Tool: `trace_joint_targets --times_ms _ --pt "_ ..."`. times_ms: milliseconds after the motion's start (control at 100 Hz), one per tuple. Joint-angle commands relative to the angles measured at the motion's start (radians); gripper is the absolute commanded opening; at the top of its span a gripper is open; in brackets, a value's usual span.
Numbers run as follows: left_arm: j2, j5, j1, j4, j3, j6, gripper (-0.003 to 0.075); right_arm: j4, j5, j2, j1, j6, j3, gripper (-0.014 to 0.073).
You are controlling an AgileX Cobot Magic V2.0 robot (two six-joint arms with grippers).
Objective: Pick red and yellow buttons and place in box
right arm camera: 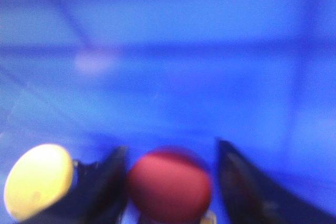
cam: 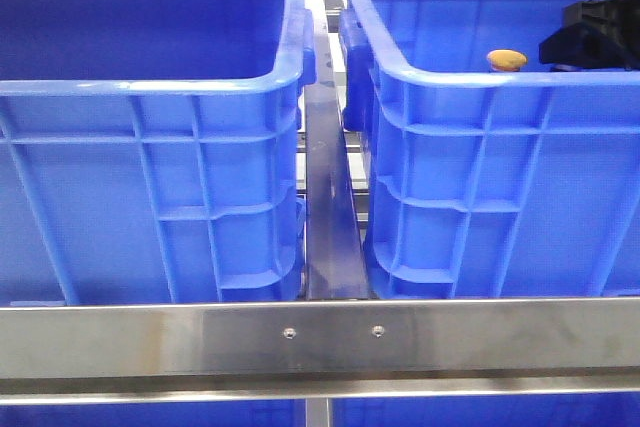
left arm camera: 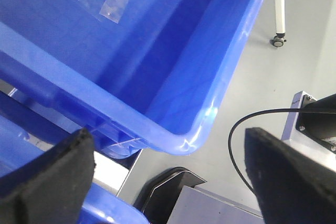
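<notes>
Two alike blue boxes stand side by side, the left box (cam: 150, 87) and the right box (cam: 470, 82). The yellow-orange button (cam: 505, 59) lies inside the right box, next to my black right gripper (cam: 592, 35). The right wrist view is blurred. There my right gripper (right arm camera: 170, 148) is open around the dark red button (right arm camera: 169, 184), with one finger (right arm camera: 105, 187) close against it and a gap to the other. The yellow button (right arm camera: 38, 181) lies just outside that finger. My left gripper (left arm camera: 168, 135) is open and empty over a box corner (left arm camera: 194, 140).
A steel rail (cam: 320, 337) runs across the front, and a dark bar (cam: 328, 207) lies between the boxes. The left wrist view shows grey floor, a black cable (left arm camera: 233, 150), a caster wheel (left arm camera: 278, 40) and a metal frame (left arm camera: 210, 203).
</notes>
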Motion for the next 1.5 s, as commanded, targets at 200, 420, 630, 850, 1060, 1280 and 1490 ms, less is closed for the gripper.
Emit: trace_joint_targets --times_ms 200,420,630,850,1060,1280,1490 --pt "-0.048 -0.02 -0.005 -0.055 -0.031 -0.002 0.0556 0.053 0.057 -0.064 0.0 -0.013 -0.027 0.0499" --pt "-0.048 -0.019 -0.005 -0.055 -0.031 -0.002 0.0556 0.042 0.057 -0.125 -0.002 -0.013 -0.026 0.0499" --pt "-0.048 -0.017 -0.005 -0.053 -0.031 -0.002 0.0547 0.029 0.059 -0.224 -0.003 -0.013 0.015 0.0479" --pt "-0.05 -0.018 -0.005 -0.053 -0.031 -0.002 0.0236 0.029 0.059 -0.363 -0.003 -0.013 0.132 0.0162" --pt "-0.05 0.014 -0.005 -0.055 -0.031 -0.002 -0.002 0.029 0.086 -0.491 -0.003 -0.013 0.251 -0.0066" --pt "-0.063 0.017 -0.005 -0.051 -0.031 -0.002 -0.002 0.029 0.121 -0.634 -0.003 -0.013 0.384 -0.0069" --pt "-0.101 -0.043 -0.005 -0.031 0.001 -0.002 -0.002 0.029 0.118 -0.793 -0.003 -0.013 0.516 -0.0069"
